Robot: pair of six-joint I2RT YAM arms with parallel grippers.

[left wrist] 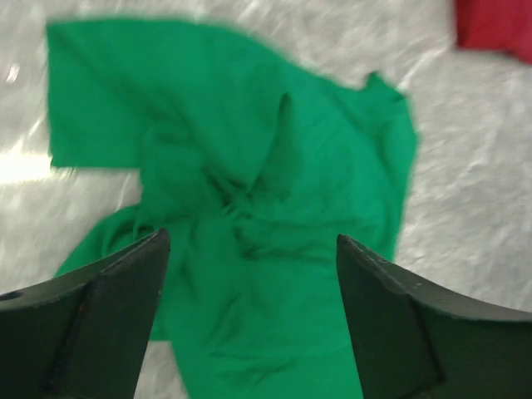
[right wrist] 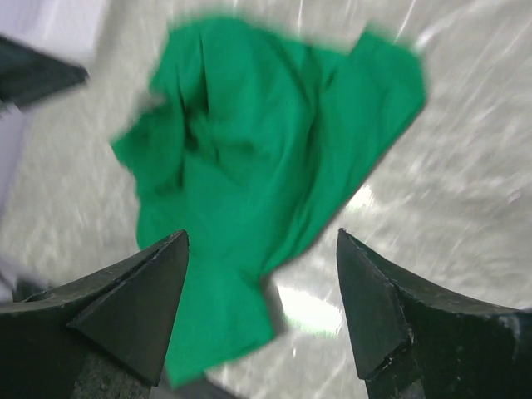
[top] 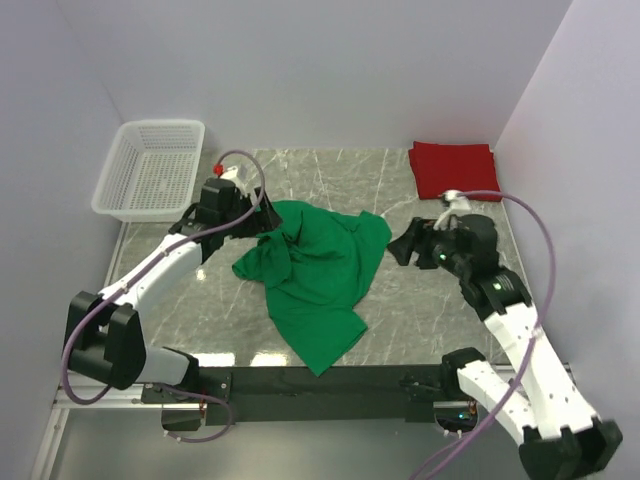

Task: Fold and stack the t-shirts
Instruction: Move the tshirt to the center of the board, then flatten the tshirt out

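Where walls [top: 300, 60] pale lilac, marbled tbl [top: 415, 315].

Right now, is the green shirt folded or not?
Not folded. The green shirt lies crumpled and loose, cloth bunched near its middle, edges uneven.

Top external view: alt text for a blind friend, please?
A crumpled green t-shirt lies between the left claw, at its edge, and the right claw, beside it, both open. A folded red t-shirt sits back right, a white mesh basket back left.
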